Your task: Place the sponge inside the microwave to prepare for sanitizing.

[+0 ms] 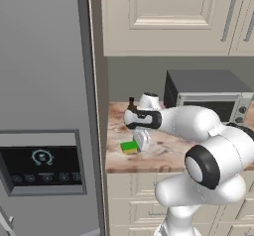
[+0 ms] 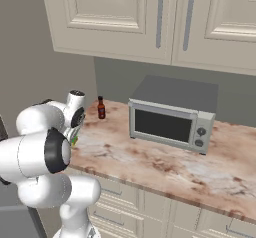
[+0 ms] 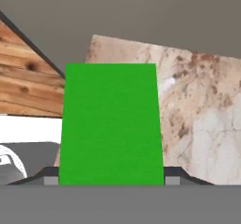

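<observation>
The robot's white arm [image 1: 198, 131] reaches forward and left over the counter [image 1: 168, 153], ending in the hand [image 1: 141, 141], which points down at the counter's left end, close to the front edge. The sponge [image 1: 130, 147], green on top with a yellow layer beneath, sits at the fingertips there; in the hand view its green face [image 3: 111, 124] spans the whole gap between the two fingertips, whose dark ends show at either lower corner of it, so the hand stands half-closed with a finger at each side of the sponge. Whether the sponge rests on the counter or is lifted just off it cannot be told. Left of the counter's end stands a tall grey refrigerator [image 1: 44, 106] with a dark control panel. Farther back, near the rear edge of the counter, a small dark brown bottle [image 2: 101, 107] stands upright. To its right, well apart, sits a grey box oven [image 2: 172, 116] with its door closed. Cream cabinets [image 2: 150, 17] hang above.
</observation>
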Tool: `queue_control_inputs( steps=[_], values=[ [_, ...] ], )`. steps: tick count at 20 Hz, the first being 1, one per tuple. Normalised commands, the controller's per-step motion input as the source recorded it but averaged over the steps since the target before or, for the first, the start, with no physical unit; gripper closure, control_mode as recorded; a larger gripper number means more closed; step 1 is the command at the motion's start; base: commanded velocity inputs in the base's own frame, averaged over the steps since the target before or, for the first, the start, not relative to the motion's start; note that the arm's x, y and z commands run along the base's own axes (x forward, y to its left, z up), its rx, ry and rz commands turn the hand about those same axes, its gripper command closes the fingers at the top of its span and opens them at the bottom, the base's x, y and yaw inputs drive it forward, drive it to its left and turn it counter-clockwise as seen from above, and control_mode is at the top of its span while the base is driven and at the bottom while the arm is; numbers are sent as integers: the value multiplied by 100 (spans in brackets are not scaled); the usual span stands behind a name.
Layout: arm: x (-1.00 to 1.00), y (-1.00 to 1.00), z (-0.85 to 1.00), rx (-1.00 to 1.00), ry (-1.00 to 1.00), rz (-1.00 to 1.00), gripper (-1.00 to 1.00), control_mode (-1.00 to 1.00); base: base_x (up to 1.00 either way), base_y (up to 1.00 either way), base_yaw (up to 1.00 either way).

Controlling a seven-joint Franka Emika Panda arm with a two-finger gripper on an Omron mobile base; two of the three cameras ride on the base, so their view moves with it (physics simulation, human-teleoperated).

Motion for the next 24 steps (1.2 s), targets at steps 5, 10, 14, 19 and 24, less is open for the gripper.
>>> queue_control_inputs(
  steps=[5,10,14,19,24],
  values=[
    [-34,-25,13,-3,24,-47,100,-100,0,0,0],
    [-33,-27,52,-8,10,-36,100,-100,0,0,0],
    [-80,-25,47,0,0,-40,100,-100,0,0,0],
    [-97,-25,18,0,0,-40,100,-100,0,0,0],
    [-83,-30,47,-5,0,-39,100,-100,0,0,0]
  ],
)
